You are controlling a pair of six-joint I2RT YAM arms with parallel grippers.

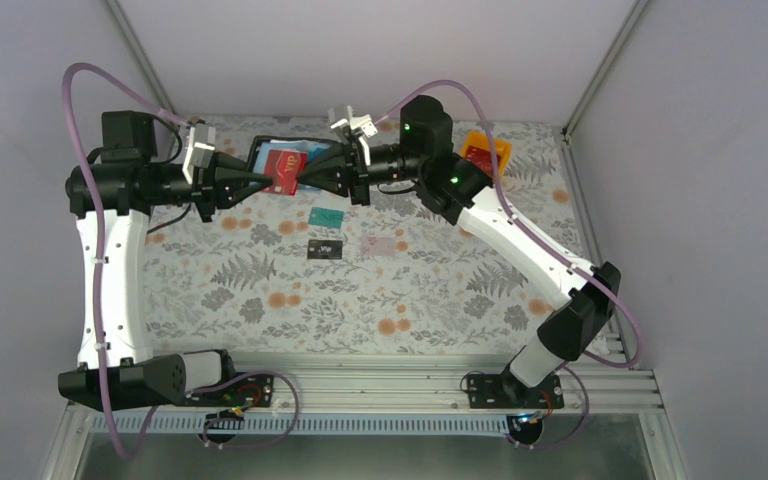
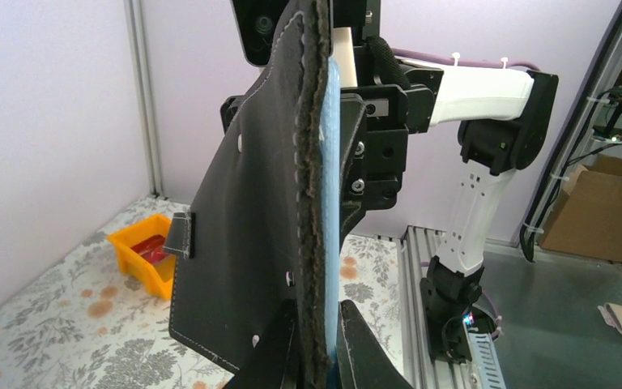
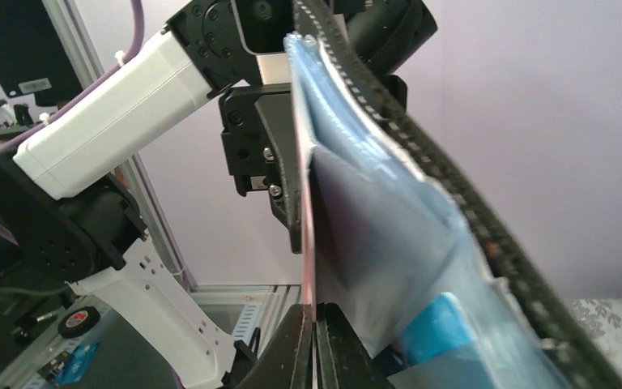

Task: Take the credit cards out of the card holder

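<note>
The black card holder hangs open in the air at the back of the table. My left gripper is shut on its edge, pinching leather and blue sleeve. A red card sticks out of the holder, and my right gripper is shut on its thin edge. A blue credit card sits inside a clear bluish sleeve. Three credit cards lie on the table: teal-green, black with white marks, pale pink.
An orange plastic bin with something red inside stands at the back right, close behind the right arm's wrist. The floral tablecloth runs to the side walls. A metal rail with both arm bases lines the near edge.
</note>
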